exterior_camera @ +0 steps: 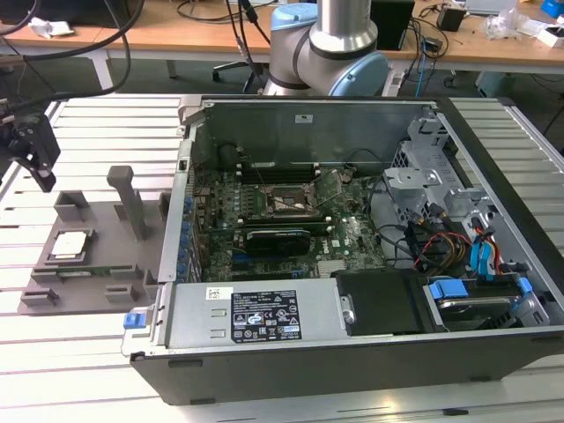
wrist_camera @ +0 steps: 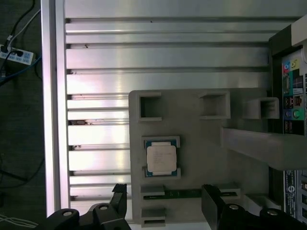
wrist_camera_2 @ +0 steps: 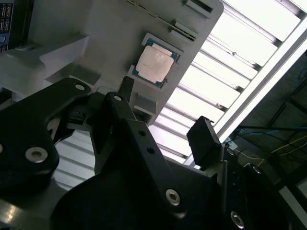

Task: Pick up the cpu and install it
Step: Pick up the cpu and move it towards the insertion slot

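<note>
**Exterior view: gripper open above the tray, cpu in its seat**

Exterior view first. The gripper (exterior_camera: 40, 172) hangs at the exterior view's left, raised above the grey tray (exterior_camera: 106, 264) on the slatted table (exterior_camera: 88, 361), touching nothing. It's released, with the fingers spread and nothing held between them.

In the first wrist view the gripper (wrist_camera: 165, 199) looks straight down. Its two black fingertips (wrist_camera: 120, 191) are wide apart, and the cpu (wrist_camera: 161, 158) lies on the tray beyond them, touching neither. The second wrist view tells the same story from an angle: gripper (wrist_camera_2: 165, 112) open, cpu (wrist_camera_2: 154, 63) further on, no contact.

So where's the cpu (exterior_camera: 70, 244)? It lies flat, silver top up, in its square seat towards the tray's left side. A thin green strip (wrist_camera: 182, 193) lies in a slot just beside it, on the near side. To the right on the tray stands an upright post (exterior_camera: 132, 198).

Further right, just beside the tray, the case (exterior_camera: 352, 361) lies open. Inside it, on the green board, sits the black socket (exterior_camera: 286, 204), well apart from the cpu. The arm (exterior_camera: 339, 35) rises at the far side, behind the case.
</note>
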`<state>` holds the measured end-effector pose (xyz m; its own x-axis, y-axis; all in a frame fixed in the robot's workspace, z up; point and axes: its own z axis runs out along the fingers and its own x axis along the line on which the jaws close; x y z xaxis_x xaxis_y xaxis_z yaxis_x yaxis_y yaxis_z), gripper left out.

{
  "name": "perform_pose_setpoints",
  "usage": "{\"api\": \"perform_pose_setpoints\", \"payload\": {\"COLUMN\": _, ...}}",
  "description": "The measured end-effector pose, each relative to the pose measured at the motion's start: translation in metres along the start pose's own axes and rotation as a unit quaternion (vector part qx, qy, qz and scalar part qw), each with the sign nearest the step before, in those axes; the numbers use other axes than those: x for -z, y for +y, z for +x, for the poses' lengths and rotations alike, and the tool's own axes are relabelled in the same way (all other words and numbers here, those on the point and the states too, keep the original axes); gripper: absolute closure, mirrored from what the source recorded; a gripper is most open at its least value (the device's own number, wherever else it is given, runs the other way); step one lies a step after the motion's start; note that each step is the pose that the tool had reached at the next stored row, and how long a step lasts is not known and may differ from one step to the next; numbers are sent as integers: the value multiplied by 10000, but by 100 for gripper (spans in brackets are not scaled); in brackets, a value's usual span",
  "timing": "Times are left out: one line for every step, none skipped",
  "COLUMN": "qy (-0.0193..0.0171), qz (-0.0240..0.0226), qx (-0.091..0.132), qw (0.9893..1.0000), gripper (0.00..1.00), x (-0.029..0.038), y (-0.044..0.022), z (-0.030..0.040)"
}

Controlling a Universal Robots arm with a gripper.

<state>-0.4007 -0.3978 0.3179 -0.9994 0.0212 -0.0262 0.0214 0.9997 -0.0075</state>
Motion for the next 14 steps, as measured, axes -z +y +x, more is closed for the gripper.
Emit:
{"api": "perform_pose_setpoints", "payload": {"qy": 0, "qz": 0, "qx": 0, "qw": 10000, "gripper": 28, "x": -2, "y": 0, "z": 0}}
{"api": "perform_pose_setpoints", "payload": {"qy": 0, "qz": 0, "qx": 0, "qw": 10000, "gripper": 28, "x": -4, "y": 0, "z": 0}}
{"api": "perform_pose_setpoints", "payload": {"qy": 0, "qz": 0, "qx": 0, "qw": 10000, "gripper": 28, "x": -7, "y": 0, "z": 0}}
{"api": "perform_pose_setpoints", "payload": {"qy": 0, "qz": 0, "qx": 0, "qw": 10000, "gripper": 28, "x": -10, "y": 0, "z": 0}}
{"api": "perform_pose_setpoints", "payload": {"qy": 0, "qz": 0, "qx": 0, "qw": 10000, "gripper": 28, "x": -13, "y": 0, "z": 0}}
{"api": "perform_pose_setpoints", "payload": {"qy": 0, "qz": 0, "qx": 0, "qw": 10000, "gripper": 28, "x": -17, "y": 0, "z": 1}}
{"api": "perform_pose_setpoints", "payload": {"qy": 0, "qz": 0, "qx": 0, "qw": 10000, "gripper": 28, "x": -20, "y": 0, "z": 0}}
{"api": "perform_pose_setpoints", "payload": {"qy": 0, "qz": 0, "qx": 0, "qw": 10000, "gripper": 28, "x": -25, "y": 0, "z": 1}}
{"api": "perform_pose_setpoints", "payload": {"qy": 0, "qz": 0, "qx": 0, "qw": 10000, "gripper": 28, "x": -31, "y": 0, "z": 1}}
{"api": "perform_pose_setpoints", "payload": {"qy": 0, "qz": 0, "qx": 0, "qw": 10000, "gripper": 28, "x": -34, "y": 0, "z": 1}}
{"api": "perform_pose_setpoints", "payload": {"qy": 0, "qz": 0, "qx": 0, "qw": 10000, "gripper": 28, "x": -37, "y": 0, "z": 1}}
{"api": "perform_pose_setpoints", "payload": {"qy": 0, "qz": 0, "qx": 0, "qw": 10000, "gripper": 28, "x": -43, "y": 0, "z": 1}}
{"api": "perform_pose_setpoints", "payload": {"qy": 0, "qz": 0, "qx": 0, "qw": 10000, "gripper": 28, "x": -48, "y": 0, "z": 1}}
{"api": "perform_pose_setpoints", "payload": {"qy": 0, "qz": 0, "qx": 0, "qw": 10000, "gripper": 28, "x": -56, "y": 1, "z": 1}}
